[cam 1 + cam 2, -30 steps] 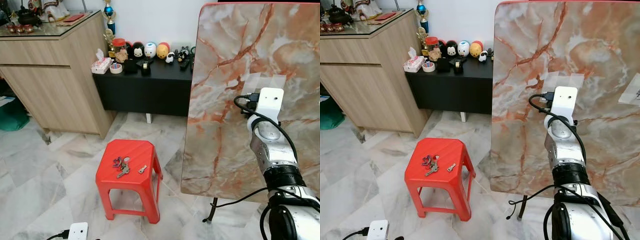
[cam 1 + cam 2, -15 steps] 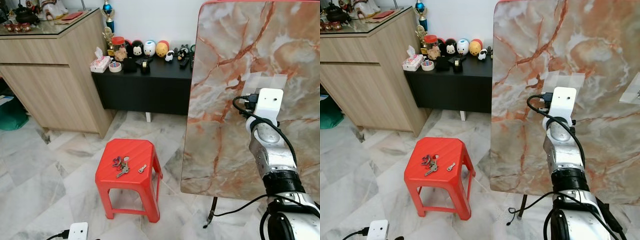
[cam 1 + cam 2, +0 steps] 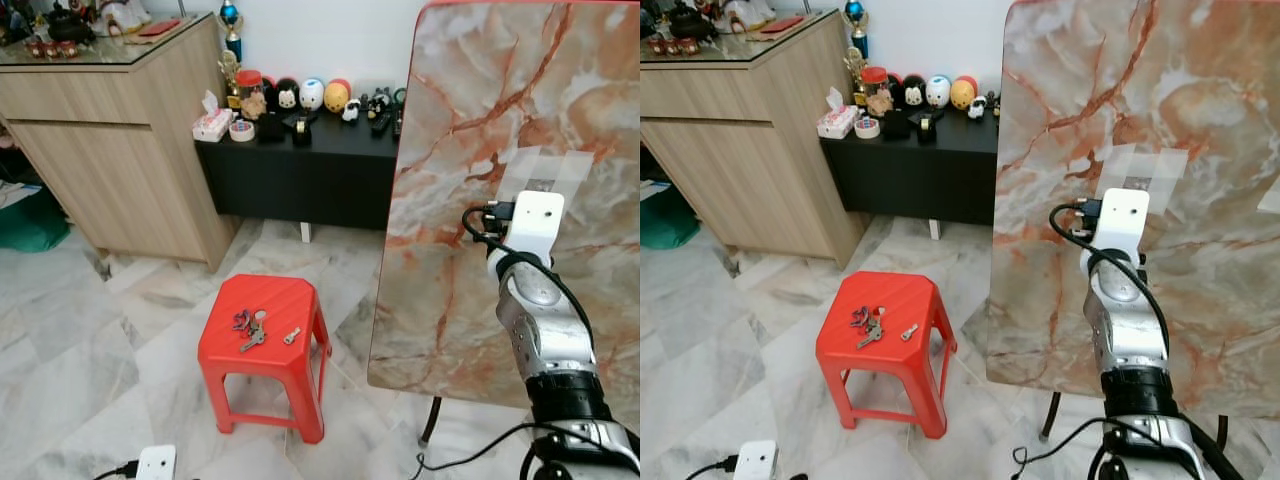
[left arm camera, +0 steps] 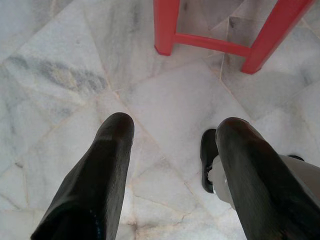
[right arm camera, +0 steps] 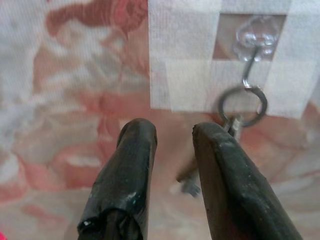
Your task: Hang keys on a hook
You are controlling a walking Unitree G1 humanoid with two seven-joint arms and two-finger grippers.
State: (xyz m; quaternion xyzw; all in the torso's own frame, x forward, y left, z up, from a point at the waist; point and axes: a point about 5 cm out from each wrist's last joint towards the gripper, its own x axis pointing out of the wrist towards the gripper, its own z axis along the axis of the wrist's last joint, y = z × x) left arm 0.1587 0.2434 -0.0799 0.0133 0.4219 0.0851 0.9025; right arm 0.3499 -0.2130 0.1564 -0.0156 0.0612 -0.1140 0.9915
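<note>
You will find no writing, number or brand that can be read here. The tissue box (image 3: 211, 125) and the jar (image 3: 248, 83) on the black cabinet (image 3: 300, 170) carry print too small to make out.

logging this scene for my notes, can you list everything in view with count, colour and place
red plastic stool: one, red, on the floor left of the panel
loose bunch of metal keys: one bunch plus a small separate piece, silvery with dark red, on the stool seat
marbled orange-white upright panel: one, at right
clear taped hook: one, transparent, on the panel under white tape
metal key ring with key: one, silvery, hanging from the hook
light wooden cabinet: one, far left
low black sideboard: one, against the wall, with figurines and a tissue box on top
left tool: black fingers apart, above the floor near the stool legs
right tool: black fingers apart, just below the ring
</note>
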